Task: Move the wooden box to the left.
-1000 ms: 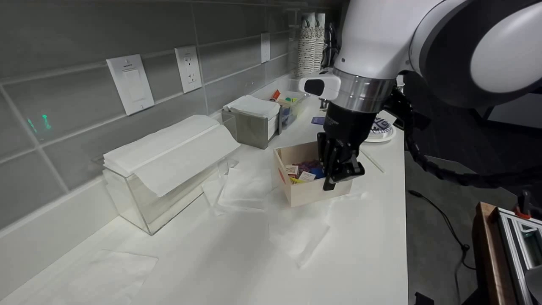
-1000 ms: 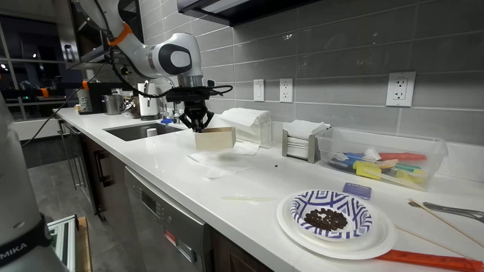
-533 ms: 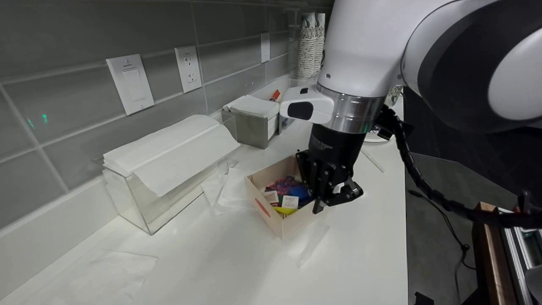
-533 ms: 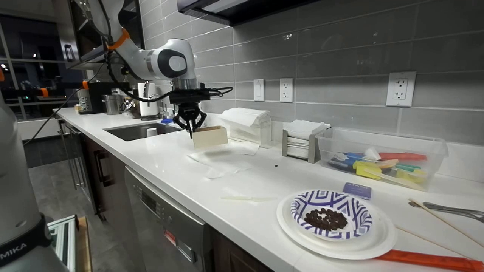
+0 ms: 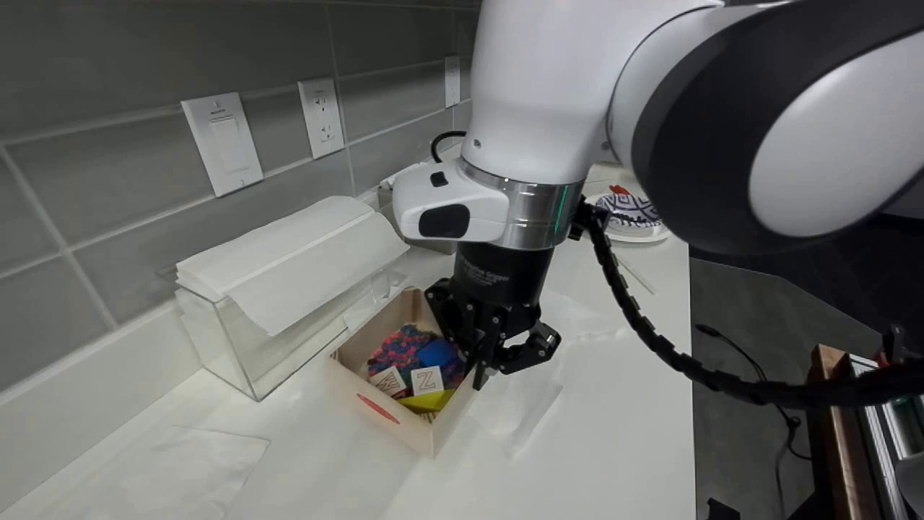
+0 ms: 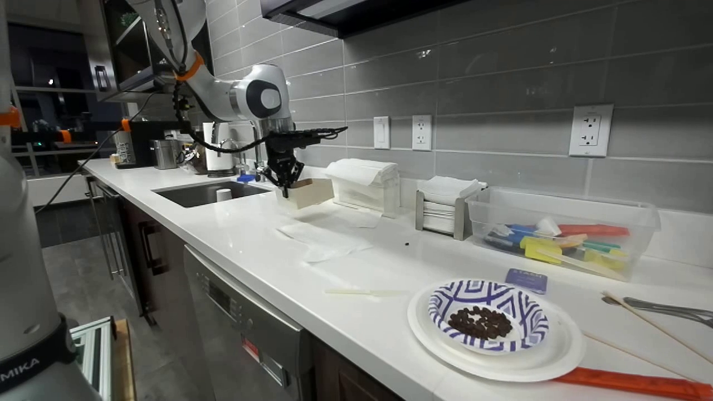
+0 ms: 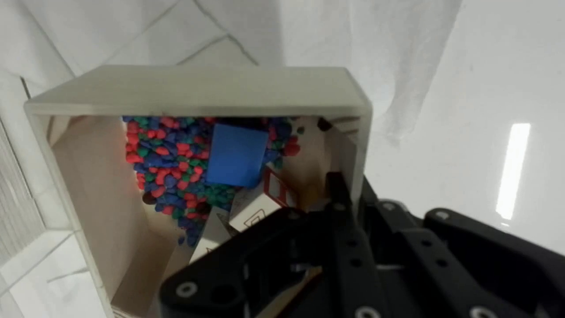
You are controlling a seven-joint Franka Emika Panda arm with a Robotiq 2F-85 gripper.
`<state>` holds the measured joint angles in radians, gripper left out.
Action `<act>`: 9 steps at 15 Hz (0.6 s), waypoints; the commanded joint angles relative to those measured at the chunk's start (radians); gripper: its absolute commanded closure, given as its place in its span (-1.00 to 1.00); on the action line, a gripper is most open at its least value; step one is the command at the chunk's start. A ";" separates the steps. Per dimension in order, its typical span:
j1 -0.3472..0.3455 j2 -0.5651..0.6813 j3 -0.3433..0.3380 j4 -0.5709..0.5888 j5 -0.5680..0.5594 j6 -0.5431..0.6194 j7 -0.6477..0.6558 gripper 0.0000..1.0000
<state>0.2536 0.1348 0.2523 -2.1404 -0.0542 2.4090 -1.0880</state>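
Observation:
The open light wooden box holds small red, blue and green pebbles, a blue block, white letter blocks and something yellow. It also shows in an exterior view and the wrist view. My gripper is shut on one side wall of the box, with one finger inside and one outside. This grip shows in the wrist view. In an exterior view the box appears tilted and a little above the counter. The lower part of the inside finger is partly hidden by the wall.
A clear paper towel dispenser stands against the wall beside the box. Thin white sheets lie on the counter. A napkin holder, a clear bin, a plate with a bowl, and a sink are farther along.
My gripper has carried the box along the counter, beside the towel dispenser. It moves leftward and closer in an exterior view, and the box has turned. The grip has stayed shut.

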 commanded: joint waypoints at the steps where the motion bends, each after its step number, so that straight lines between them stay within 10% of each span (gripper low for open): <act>1: -0.006 0.097 0.034 0.104 -0.013 -0.012 -0.139 0.97; 9: -0.034 0.245 0.063 0.229 0.014 -0.021 -0.299 0.97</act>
<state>0.2450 0.3258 0.2941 -1.9725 -0.0537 2.4090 -1.3265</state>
